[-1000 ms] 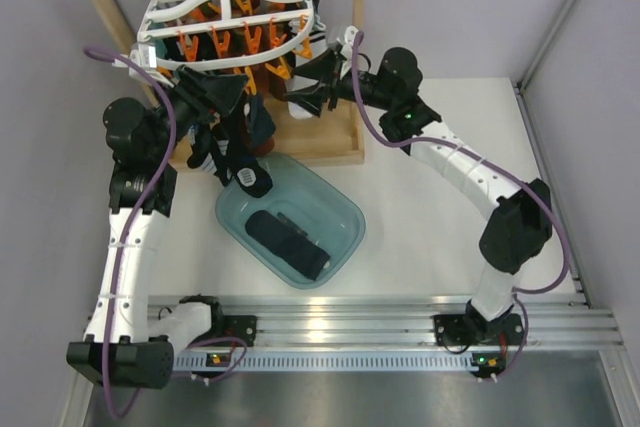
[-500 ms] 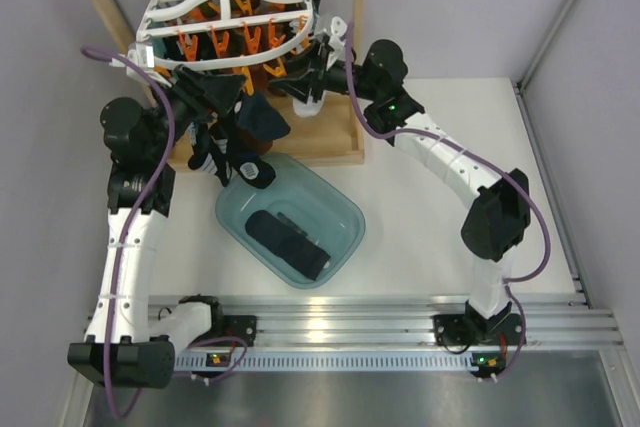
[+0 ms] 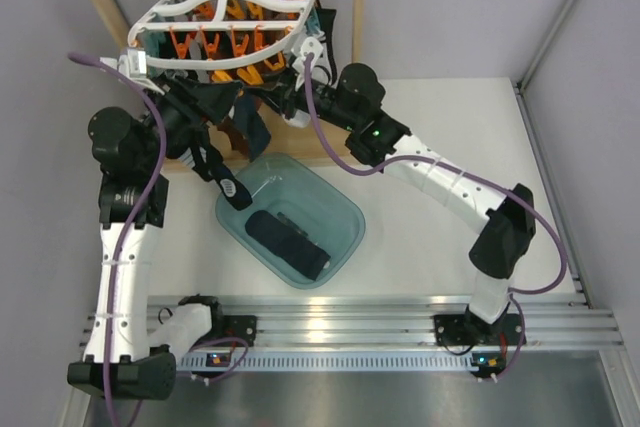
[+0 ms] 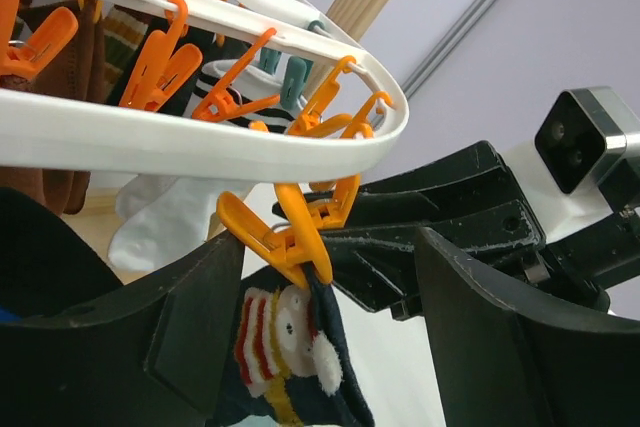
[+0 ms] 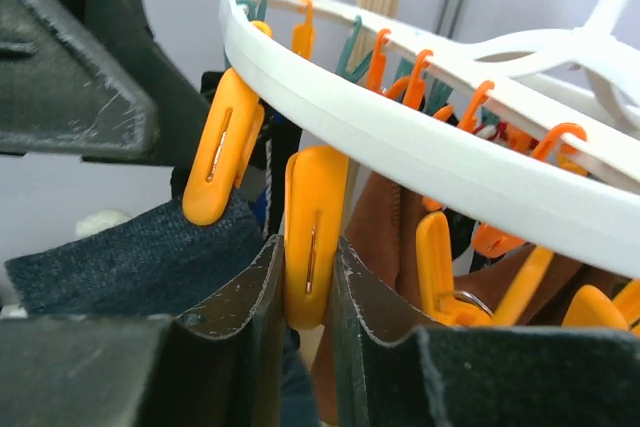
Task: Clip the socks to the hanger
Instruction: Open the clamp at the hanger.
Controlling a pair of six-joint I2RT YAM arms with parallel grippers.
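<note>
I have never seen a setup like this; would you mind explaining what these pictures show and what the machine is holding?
These are two robot arms bolted to a table. One picture looks down from above; the other two come from cameras on the wrists, so each shows its own claw's dark fingers up close. On the table stand a wooden rack, from which hangs a white hanger with orange and teal clips, and a teal bin holding dark socks. The right claw pinches one orange clip. The left claw is open, with a patterned navy sock between its fingers, just below the clips.
</note>
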